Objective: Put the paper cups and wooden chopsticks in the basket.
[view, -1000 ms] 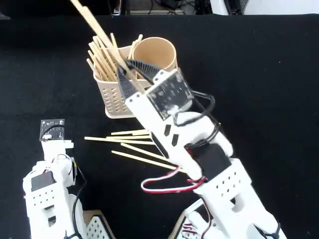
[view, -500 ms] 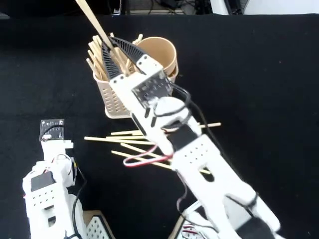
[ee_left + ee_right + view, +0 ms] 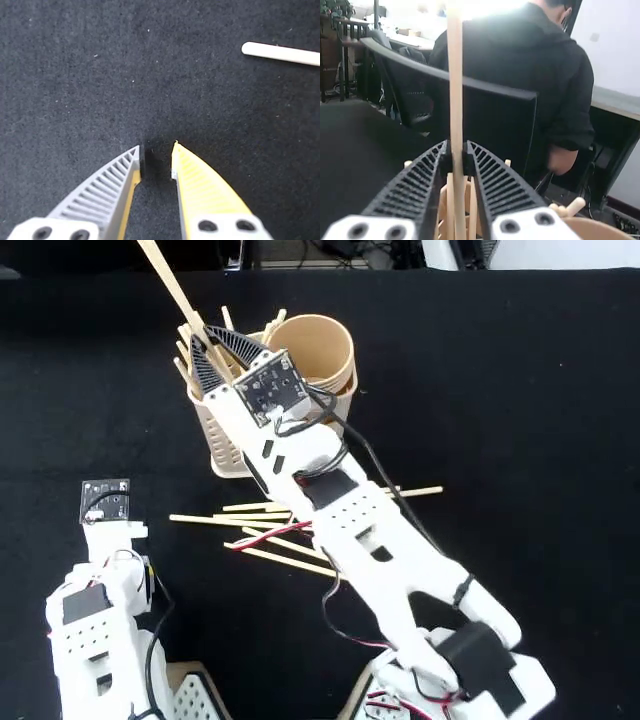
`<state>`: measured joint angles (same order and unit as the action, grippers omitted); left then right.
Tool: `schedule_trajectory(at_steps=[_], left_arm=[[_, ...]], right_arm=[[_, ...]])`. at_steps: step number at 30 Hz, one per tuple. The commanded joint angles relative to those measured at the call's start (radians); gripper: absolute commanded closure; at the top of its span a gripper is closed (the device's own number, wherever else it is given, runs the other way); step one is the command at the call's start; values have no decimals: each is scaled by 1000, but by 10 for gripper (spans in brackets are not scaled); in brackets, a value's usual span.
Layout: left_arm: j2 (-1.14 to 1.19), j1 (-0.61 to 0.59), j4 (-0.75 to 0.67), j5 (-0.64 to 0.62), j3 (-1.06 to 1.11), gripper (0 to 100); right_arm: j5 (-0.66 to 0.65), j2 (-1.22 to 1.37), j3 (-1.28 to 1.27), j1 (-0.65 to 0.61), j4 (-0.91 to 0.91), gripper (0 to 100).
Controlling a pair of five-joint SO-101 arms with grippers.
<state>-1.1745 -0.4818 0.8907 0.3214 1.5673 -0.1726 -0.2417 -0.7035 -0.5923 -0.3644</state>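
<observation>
One chopstick [image 3: 455,75] clamped in R claw [image 3: 456,146], sticking up over basket [image 3: 221,442]; L claw [image 3: 157,150] slightly open, empty.

The right claw [image 3: 456,146] is clamped on a single wooden chopstick [image 3: 455,75], its two black ribbed fingers [image 3: 420,185] pressing the stick from either side. The stick stands upright and runs well past the claw's tips. Between the claw's fingers and just outside them, the pale ends of other chopsticks [image 3: 470,202] bunch together. Beside one finger of the claw is the tan rim of a paper cup [image 3: 592,227]. The black worktop [image 3: 350,150] spreads beyond the claw's other finger.
</observation>
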Motion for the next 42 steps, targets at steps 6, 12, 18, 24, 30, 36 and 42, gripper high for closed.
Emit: schedule_trajectory(at_steps=[6, 12, 18, 24, 30, 36, 42], left_arm=[[2, -8, -21, 5, 2, 877], [2, -8, -21, 5, 2, 877], [2, -8, -21, 5, 2, 877], [2, -8, -21, 5, 2, 877], [2, -8, -21, 5, 2, 877], [2, -8, -21, 5, 2, 877], [2, -8, -21, 5, 2, 877]], right_arm=[[12, 54, 56, -11, -17, 982], [12, 56, 56, -14, -14, 881], [12, 18, 94, -15, 107, 881], [9, -194, 91, -12, 204, 881], [12, -498, 91, -15, 660, 881], [8, -659, 79, -12, 1278, 880], [-87, -587, -148, -15, 1389, 878]])
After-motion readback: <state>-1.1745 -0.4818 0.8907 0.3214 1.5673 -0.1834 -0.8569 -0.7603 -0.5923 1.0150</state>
